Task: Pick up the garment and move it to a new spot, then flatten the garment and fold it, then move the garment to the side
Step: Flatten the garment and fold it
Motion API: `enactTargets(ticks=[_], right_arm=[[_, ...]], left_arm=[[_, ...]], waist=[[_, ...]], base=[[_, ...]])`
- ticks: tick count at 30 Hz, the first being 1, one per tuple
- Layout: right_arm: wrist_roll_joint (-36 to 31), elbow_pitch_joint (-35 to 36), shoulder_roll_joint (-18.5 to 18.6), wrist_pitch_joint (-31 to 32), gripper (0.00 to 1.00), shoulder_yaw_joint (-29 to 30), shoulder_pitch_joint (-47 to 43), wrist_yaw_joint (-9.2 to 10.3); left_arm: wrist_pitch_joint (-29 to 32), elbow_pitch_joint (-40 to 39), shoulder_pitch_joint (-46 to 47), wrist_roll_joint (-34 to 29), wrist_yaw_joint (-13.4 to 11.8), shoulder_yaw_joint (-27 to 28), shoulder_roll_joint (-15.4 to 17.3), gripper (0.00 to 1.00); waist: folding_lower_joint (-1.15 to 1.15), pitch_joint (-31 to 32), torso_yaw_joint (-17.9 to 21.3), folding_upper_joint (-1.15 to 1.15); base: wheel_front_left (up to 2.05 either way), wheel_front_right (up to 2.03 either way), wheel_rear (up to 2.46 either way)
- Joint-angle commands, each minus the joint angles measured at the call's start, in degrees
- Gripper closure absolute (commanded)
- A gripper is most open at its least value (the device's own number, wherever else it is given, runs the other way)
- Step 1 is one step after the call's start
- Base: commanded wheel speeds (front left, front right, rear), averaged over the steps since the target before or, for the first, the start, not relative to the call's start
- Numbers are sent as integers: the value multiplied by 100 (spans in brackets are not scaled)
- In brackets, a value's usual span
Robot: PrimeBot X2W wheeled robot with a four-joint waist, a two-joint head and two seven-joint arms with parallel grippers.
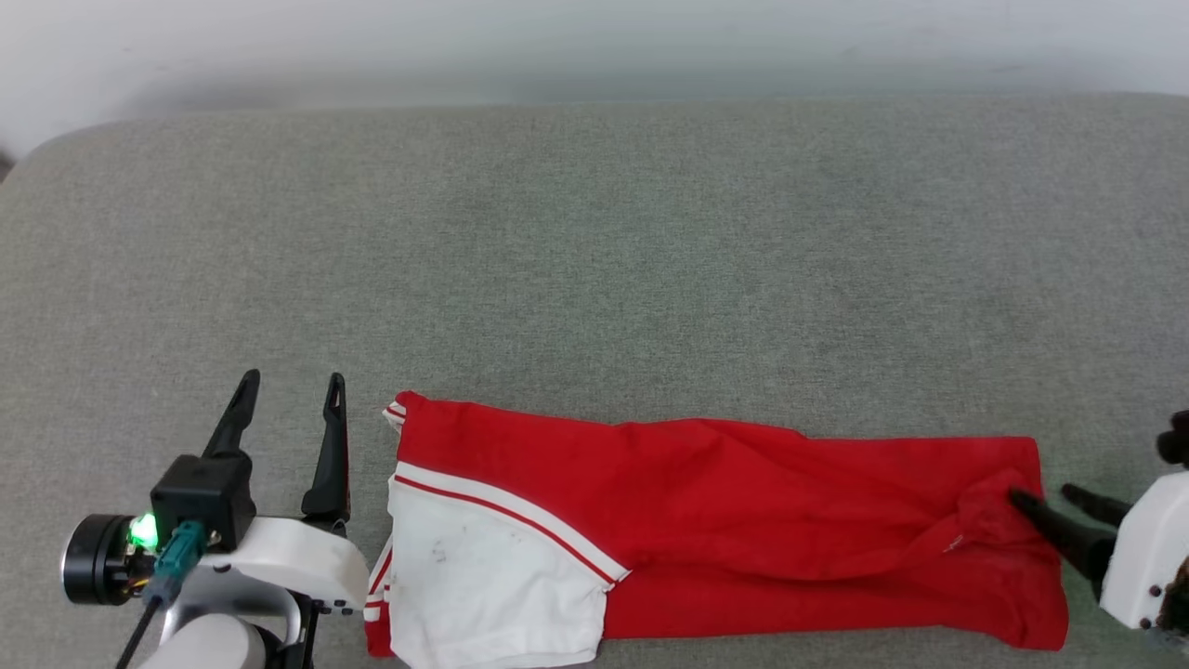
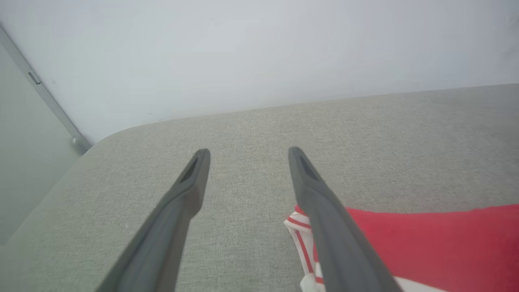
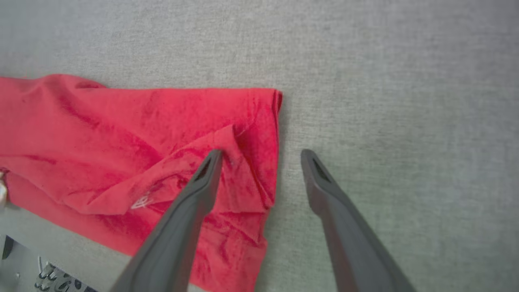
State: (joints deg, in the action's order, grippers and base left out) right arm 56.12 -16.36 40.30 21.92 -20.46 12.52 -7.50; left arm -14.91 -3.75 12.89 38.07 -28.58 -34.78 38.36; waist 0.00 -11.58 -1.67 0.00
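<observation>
The garment (image 1: 743,520) lies folded into a long red band along the near edge of the grey cushion (image 1: 594,260), a white sleeve with red-and-white trim at its left end. My left gripper (image 1: 290,390) stands open just left of that end, holding nothing. In the left wrist view the left gripper (image 2: 248,156) spreads wide, the striped trim (image 2: 298,227) beside its right finger. My right gripper (image 1: 1040,494) is open at the garment's right edge, one finger over the red cloth. The right wrist view shows the right gripper (image 3: 261,156) straddling the garment's (image 3: 121,142) hem.
A pale wall (image 1: 594,46) runs behind the cushion's far edge. The cushion's rounded left corner (image 2: 101,142) and a wall trim strip (image 2: 36,81) appear in the left wrist view. Bare grey fabric spreads beyond the garment.
</observation>
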Motion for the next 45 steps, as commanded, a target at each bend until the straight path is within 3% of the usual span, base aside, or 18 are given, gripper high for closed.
enactTargets(ticks=[1, 10, 17, 18, 19, 29, 38, 45], right_arm=[[18, -60, -56, 54, 0, -10, -91, 2], [641, -272, -743, 748, 0, -411, -298, -7], [751, -187, -931, 941, 0, -806, -216, -11], [766, -180, -943, 894, 59, -810, -185, -12], [768, -174, -939, 850, 100, -820, -149, -12], [846, -144, -382, 417, 100, -431, 168, 2], [703, -460, 492, 913, 100, 105, 182, 2], [865, 153, 425, 1498, 100, 165, 76, 1]], left_arm=[[-37, -35, -111, -139, 39, 155, -119, 0], [-39, -31, -853, -1388, 544, 1295, -1186, 0], [-39, -32, -1220, -2124, 912, 2033, -1988, 0], [-39, -27, -1275, -2220, 975, 2120, -2082, 0], [-39, -26, -1313, -2288, 1020, 2229, -2193, 0], [-39, -179, -1760, -3003, 1507, 2998, -2886, 0], [-39, -208, -2092, -3466, 1899, 3250, -3196, 0], [-35, -191, -2168, -3583, 2005, 3309, -3262, 0]], waist=[[0, -21, -19, 0], [0, -96, -143, 0], [0, -115, -149, 0], [0, -110, -154, 0], [0, -101, -160, 0], [0, 139, -139, 0], [0, 439, -87, 0], [0, 538, -82, 0]], base=[[0, 0, 0], [0, 0, 0], [0, 0, 0], [0, 0, 0], [0, 0, 0], [0, 0, 0], [0, 0, 0], [0, 0, 0]])
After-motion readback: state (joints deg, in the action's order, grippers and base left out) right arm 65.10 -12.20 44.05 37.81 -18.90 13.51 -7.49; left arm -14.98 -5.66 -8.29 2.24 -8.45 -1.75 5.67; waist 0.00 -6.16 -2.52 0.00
